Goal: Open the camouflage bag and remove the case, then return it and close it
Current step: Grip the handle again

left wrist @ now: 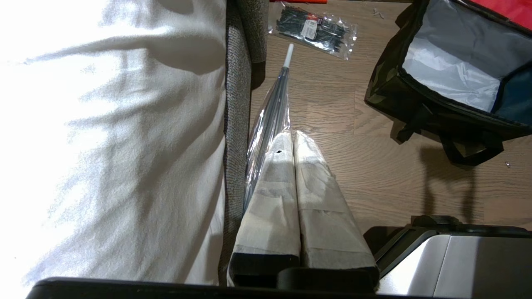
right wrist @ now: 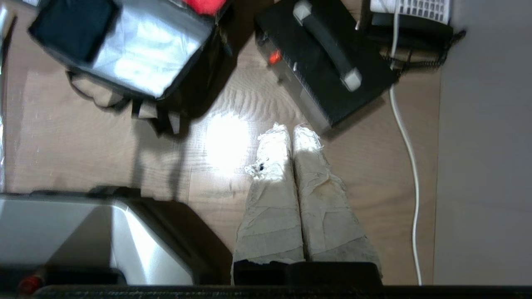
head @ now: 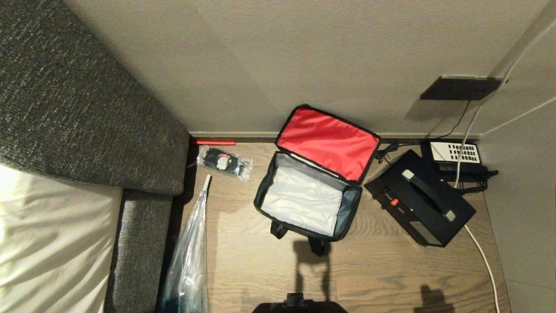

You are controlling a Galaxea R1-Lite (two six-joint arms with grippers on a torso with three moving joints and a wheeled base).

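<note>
Far left we see the grey sofa (head: 82, 108) with a white sheet (head: 52, 243); the left gripper (left wrist: 293, 139) hangs beside its edge, taped fingers (left wrist: 270, 199) pressed together, nothing between them, right over a clear folded umbrella (left wrist: 270, 112) lying along the sofa. The packet of black ties (head: 223, 161) sits on the wooden floor (head: 243, 269) near the wall. Next, the camouflage bag (head: 306, 195) stands open on the floor, red lid propped against the wall, silvery lining bare, well apart from both grippers. The case (head: 419, 198) lies on the floor just right of the bag, handle up, red button showing. The right gripper (right wrist: 291, 133) hovers near the case's closest corner, not touching as far as we can tell, wrapped fingers (right wrist: 320, 195) closed on nothing. A phone with a white keypad (head: 456, 153) sits behind the case, partly covered by a white cable (head: 480, 252). Neither arm appears in the head view; the bag's straps are partly hidden under it, and the umbrella's lower end is cut off.
</note>
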